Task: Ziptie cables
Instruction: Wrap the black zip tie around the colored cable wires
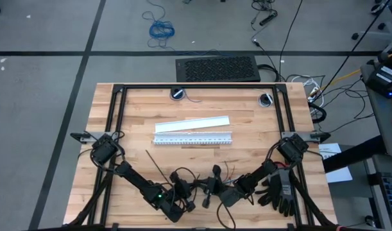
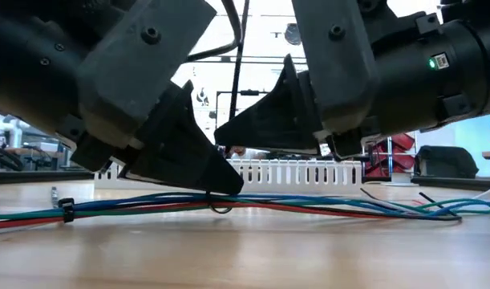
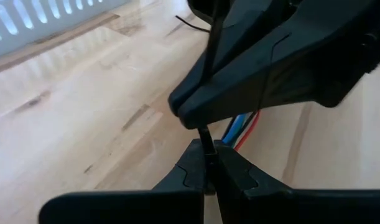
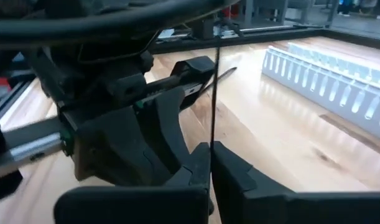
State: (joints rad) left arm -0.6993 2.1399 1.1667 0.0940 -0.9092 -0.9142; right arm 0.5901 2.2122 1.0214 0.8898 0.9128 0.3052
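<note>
The left gripper (image 3: 208, 163) sits low over the near centre of the light wooden butcher-block table (image 1: 247, 106), at about 7 o'clock from the table's middle. Its two dark fingers are pressed together on a thin black plastic ziptie strip (image 3: 205, 138), which rises from between the fingertips. From the wrist, the left arm (image 1: 135, 179) runs back toward 10 o'clock to its base at the table's left edge.

The right gripper (image 4: 211, 155) faces the left one from the 2 o'clock side, tips nearly touching it. Its fingers are fully closed on the same black ziptie, whose free length stands up in a straight line from the pinch point. The right arm (image 1: 263, 173) extends back toward 2 o'clock to its base at the right edge.

In the low view both grippers tilt downward and converge on one point of the bundle of thin blue, green, red and grey cables (image 2: 309, 207), which lies flat on the table beneath them. A small black tie (image 2: 66, 210) already encircles the bundle near one end.

At 12 o'clock from the grippers lies a white slotted plastic strip (image 1: 192, 138), with a plain white flat strip (image 1: 191, 123) just beyond it. A pair of black work gloves (image 1: 280, 189) rests beside the right arm.
</note>
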